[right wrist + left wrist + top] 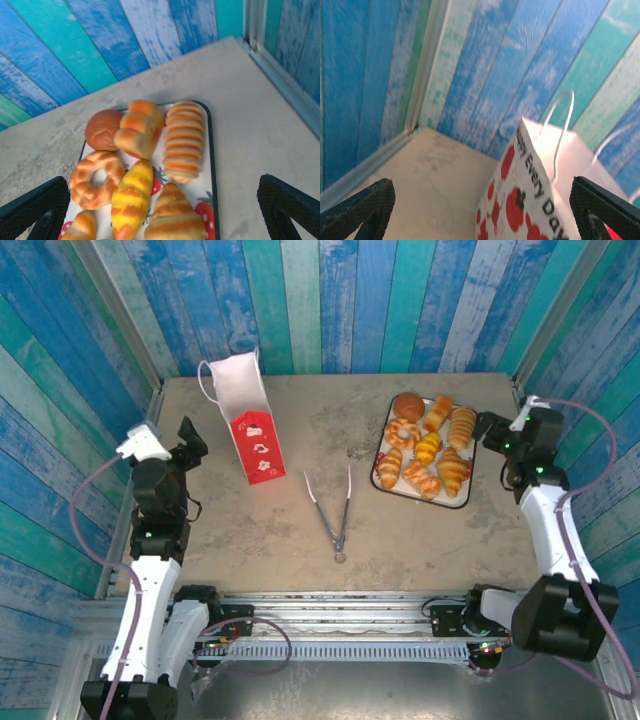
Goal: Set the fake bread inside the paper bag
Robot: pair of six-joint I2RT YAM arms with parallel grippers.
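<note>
Right wrist: fake bread ahead of spread fingers, apart.

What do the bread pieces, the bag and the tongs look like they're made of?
The fake bread is probably plastic or foam, given its glossy painted sheen. The paper bag looks like matte paper with sharply folded edges. The tongs are likely metal, with thin silvery arms.

Tongs lie mid-counter. Left of tongs: upright bag, the only tall obstacle, with bare counter between. Right of tongs: tray packed with bread, with a free strip between. Near side of tongs: open. Beyond: open up to the walls.
</note>
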